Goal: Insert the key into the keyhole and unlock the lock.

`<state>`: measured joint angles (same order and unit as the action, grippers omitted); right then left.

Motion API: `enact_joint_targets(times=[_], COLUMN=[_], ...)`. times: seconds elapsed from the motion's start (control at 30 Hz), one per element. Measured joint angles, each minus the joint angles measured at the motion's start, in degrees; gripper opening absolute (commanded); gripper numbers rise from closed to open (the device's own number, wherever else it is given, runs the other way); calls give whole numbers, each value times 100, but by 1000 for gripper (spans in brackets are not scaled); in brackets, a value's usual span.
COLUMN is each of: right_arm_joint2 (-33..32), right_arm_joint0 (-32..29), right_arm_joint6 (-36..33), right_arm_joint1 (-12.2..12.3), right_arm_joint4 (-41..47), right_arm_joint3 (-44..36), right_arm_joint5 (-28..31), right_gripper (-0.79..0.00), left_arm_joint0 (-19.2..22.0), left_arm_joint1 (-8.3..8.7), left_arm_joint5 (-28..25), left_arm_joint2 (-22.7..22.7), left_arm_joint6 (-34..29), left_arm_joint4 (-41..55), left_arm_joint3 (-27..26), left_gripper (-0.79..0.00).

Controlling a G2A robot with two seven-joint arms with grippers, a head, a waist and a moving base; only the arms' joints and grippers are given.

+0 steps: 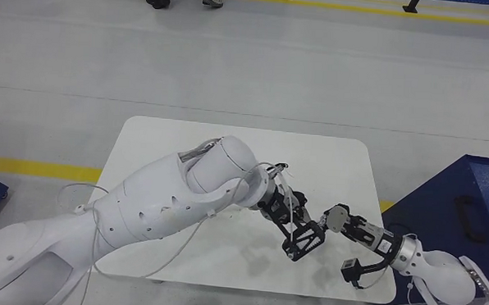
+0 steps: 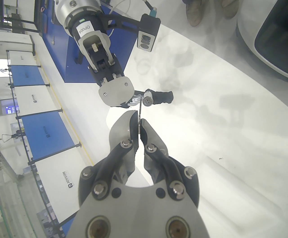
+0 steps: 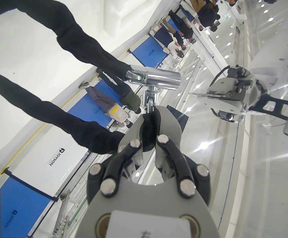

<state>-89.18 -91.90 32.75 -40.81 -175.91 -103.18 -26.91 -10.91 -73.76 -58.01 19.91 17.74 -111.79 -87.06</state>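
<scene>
Two things held up over the table's [image 1: 326, 160] near right corner | left gripper [image 2: 138, 120] pinches the key [image 2: 140, 110] | key tip just beside the keyhole [image 2: 147, 102] of the lock [image 3: 157, 78], looks not in yet | right gripper [image 3: 153, 112] pinches the lock | step: lining up | next: nudge tip to hole, push straight

The left arm [image 1: 168, 211] wears a smooth white shell, rounded at the joints and dotted with small holes, with thin white cables [image 1: 283, 177] at its wrist. The left hand [image 2: 139, 119] has a grey metal base, black links fastened by clipped silver pins, two brassy recessed screws and black ribbed pads [image 2: 134, 128]. The right arm [image 1: 444, 280] is white too, its silver-and-black end carrying a green light [image 2: 81, 20], a white label [image 2: 86, 28] and a black bracket with a small camera [image 2: 147, 36]. The right hand [image 3: 153, 112] is built alike, with round silver pins.
</scene>
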Motion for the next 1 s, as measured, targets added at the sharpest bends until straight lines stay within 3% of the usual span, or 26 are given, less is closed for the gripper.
enact_joint_targets(times=[0.27,1.0], right_arm_joint2=[33,58], right_arm_joint0=[84,205], right_arm_joint6=[-69,-10], right_arm_joint1=[-48,-135], right_arm_joint4=[36,-9], right_arm_joint3=[38,38], right_arm_joint5=[91,168], right_gripper=[-785,-785], left_arm_joint0=[-105,85], left_arm_joint1=[-17,-110], left_arm_joint5=[1,0], left_arm_joint2=[-141,-258], left_arm_joint6=[-1043,-1491], left_arm_joint4=[273,967], left_arm_joint3=[-252,-19], left_gripper=[-785,-785])
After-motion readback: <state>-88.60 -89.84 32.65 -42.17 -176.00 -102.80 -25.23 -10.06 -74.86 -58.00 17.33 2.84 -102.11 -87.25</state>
